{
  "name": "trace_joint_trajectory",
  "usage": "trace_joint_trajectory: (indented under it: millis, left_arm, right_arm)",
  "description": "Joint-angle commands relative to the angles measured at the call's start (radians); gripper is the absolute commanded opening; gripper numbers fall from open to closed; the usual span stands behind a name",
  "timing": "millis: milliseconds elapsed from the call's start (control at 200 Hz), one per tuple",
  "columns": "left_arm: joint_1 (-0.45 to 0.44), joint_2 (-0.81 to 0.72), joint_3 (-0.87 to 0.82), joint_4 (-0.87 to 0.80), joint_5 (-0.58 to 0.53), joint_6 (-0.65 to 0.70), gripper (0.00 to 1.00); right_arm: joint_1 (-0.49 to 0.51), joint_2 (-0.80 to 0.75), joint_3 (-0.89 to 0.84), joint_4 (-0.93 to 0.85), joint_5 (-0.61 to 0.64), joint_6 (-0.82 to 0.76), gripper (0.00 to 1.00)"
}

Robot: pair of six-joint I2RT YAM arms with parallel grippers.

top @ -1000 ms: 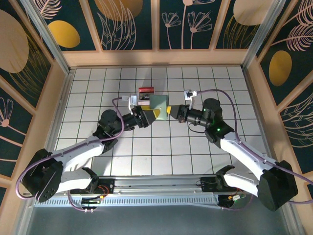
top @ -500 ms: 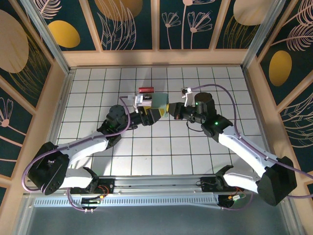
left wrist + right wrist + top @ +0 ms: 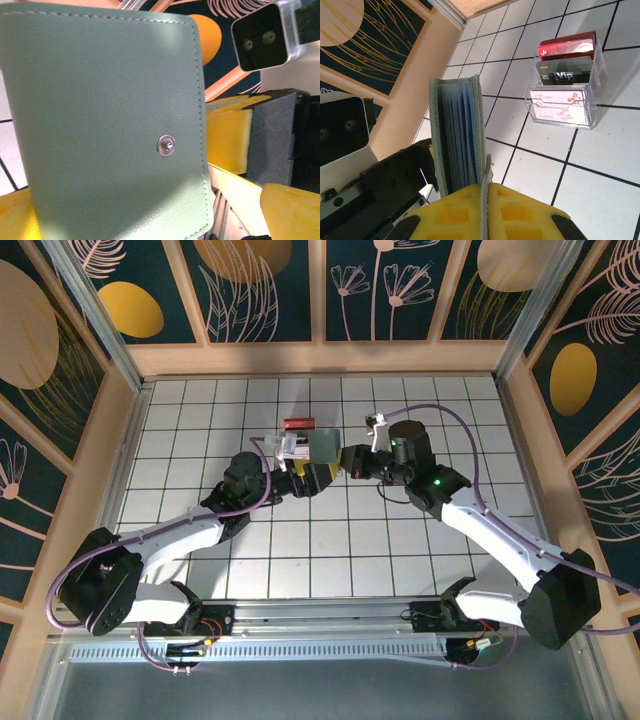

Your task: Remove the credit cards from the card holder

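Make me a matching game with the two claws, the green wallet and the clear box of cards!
Things:
1. left claw
2. right claw
3. card holder
4. clear card stand

States:
A. pale green
B. standing on the tiles
C. wide open
D. pinched shut on the card holder's edge

Pairs: 1-C, 2-D, 3-A, 4-B

left hand (image 3: 318, 476) apparently spread wide | right hand (image 3: 485, 189) pinched tight
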Motion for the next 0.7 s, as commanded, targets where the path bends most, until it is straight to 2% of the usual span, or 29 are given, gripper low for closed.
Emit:
trace_joint_trajectory:
  millis: [0,150,546,696]
  left_arm:
    - [-0.014,0.006,0.036,-0.034,-0.023,0.037,0.99]
    - [-0.015,0.027,0.045,-0.042,-0.023,0.04,0.99]
    - [-0.026,0.087,0.079,-0.014,0.007,0.033,0.99]
    - [-0.026,0.079,0.07,-0.013,0.007,0.032,0.91]
  right_arm:
    - [0.011,0.012,0.06,-0.018,0.051,-0.005,0.0]
    - [0.015,0.008,0.093,-0.11,0.117,-0.014,0.0]
    - [0.015,-0.015,0.105,-0.175,0.156,-0.019,0.0]
    - [0.015,-0.008,0.109,-0.172,0.161,-0.016,0.0]
